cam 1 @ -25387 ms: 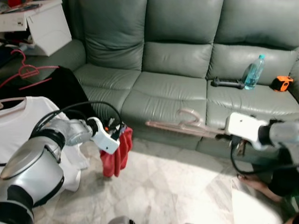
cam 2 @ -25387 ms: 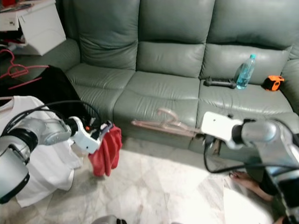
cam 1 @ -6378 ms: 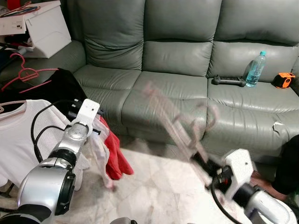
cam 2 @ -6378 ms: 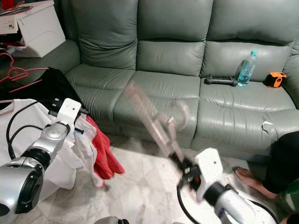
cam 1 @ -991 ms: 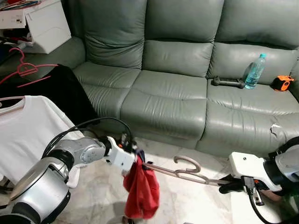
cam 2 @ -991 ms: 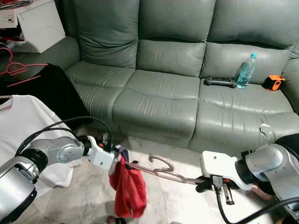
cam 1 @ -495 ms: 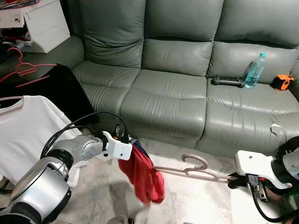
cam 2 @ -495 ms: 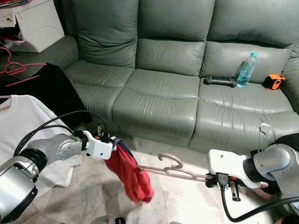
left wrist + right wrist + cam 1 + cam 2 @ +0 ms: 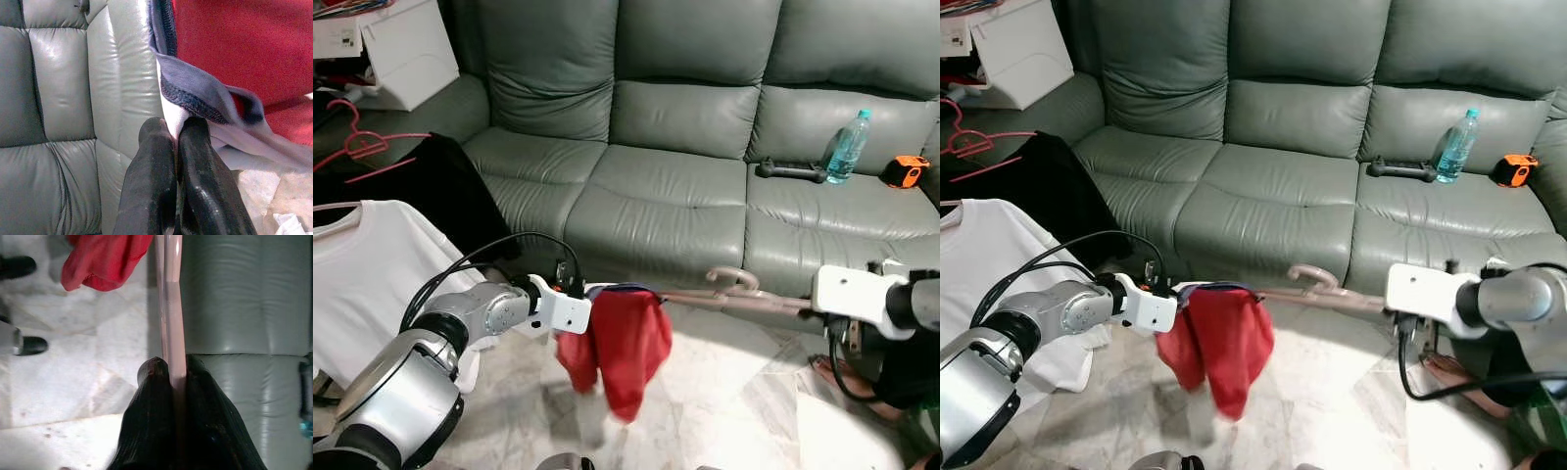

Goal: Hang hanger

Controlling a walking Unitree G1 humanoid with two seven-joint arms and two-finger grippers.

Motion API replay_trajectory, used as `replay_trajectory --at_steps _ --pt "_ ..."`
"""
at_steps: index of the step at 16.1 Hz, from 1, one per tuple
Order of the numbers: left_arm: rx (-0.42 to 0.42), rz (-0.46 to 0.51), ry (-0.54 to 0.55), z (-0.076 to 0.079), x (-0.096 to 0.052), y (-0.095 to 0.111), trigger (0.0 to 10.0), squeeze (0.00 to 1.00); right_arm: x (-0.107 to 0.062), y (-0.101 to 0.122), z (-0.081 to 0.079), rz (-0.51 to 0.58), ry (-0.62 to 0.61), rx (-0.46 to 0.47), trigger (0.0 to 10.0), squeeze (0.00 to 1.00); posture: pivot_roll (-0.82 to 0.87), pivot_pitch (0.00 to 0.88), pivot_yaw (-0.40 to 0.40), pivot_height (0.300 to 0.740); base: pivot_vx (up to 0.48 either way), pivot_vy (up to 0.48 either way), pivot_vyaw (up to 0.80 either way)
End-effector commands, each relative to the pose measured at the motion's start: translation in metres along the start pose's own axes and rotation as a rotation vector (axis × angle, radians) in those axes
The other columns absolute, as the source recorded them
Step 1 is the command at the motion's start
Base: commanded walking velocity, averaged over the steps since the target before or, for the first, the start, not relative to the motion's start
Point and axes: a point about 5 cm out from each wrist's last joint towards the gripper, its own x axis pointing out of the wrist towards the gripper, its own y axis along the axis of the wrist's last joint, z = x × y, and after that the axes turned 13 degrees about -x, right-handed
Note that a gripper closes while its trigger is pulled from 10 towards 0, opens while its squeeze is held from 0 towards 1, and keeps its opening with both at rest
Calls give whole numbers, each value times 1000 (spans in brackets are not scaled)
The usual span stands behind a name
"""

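And up it comes: the pink hanger (image 9: 734, 294), which half a second ago was seen against the floor, is now held level in front of the sofa (image 9: 695, 176), and the red shirt (image 9: 622, 343) that hung bunched off its far end has swung out and spread wider along the bar. That looks like the shirt being drawn onto the hanger rather than the hanger going to a rail, so I'd judge the hanging itself not yet begun. The right gripper (image 9: 171, 369) has its 2 black fingers pinched tight on the hanger's end. The left gripper (image 9: 175, 129) is clamped shut on the shirt's white and navy collar edge. The head views give the whole layout: both arms spread apart, the hanger spanning the gap between them, a white shirt (image 9: 372, 284) hanging at the left, a bottle (image 9: 845, 149) on the sofa seat. The left wrist view adds the collar fold caught between the fingers, too small to read from above. The right wrist view shows the bar running straight out toward the red cloth over the pale floor (image 9: 58, 382).
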Motion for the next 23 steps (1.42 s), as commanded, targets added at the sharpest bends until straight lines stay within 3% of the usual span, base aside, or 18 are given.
replay_trajectory --at_steps 1,3,4,5,6,7,10,14,17,23 --pt "-12 -14 4 -1 -3 -4 10000 0 0 -6 3 -46 -33 -18 10000 0 -129 45 75 740 0 0 0" --pt "-20 -10 0 0 -3 -4 10000 0 5 -12 10 -98 -124 -47 10000 0 -129 45 75 740 0 0 0" --pt "-21 -9 -8 2 -3 -3 10000 0 8 -14 20 -117 -246 -74 10000 0 -130 46 77 740 0 0 0" --pt "-21 -9 -8 2 -3 -3 10000 0 8 -14 20 -117 -246 -74 10000 0 -130 46 77 740 0 0 0" --pt "-26 -7 -19 4 -2 -3 10000 0 14 -7 24 -48 -327 -96 10000 0 -130 46 77 740 0 0 0" --pt "-28 -5 -22 5 -1 -2 10000 0 17 -3 21 -3 -328 -89 10000 0 -130 46 77 740 0 0 0" --pt "-25 17 -24 5 -1 1 10000 0 23 6 5 97 -204 -65 10000 0 -131 46 76 740 0 0 0" --pt "91 154 -104 12 2 18 10000 0 30 14 -19 192 13 -26 10000 0 -129 46 76 740 0 0 0" --pt "111 170 -122 14 4 22 10000 0 36 21 -20 224 55 -42 10000 0 -125 43 77 740 0 0 0" --pt "122 108 -103 11 3 14 10000 0 14 38 -27 296 206 4 10000 0 -131 45 81 740 0 0 0"
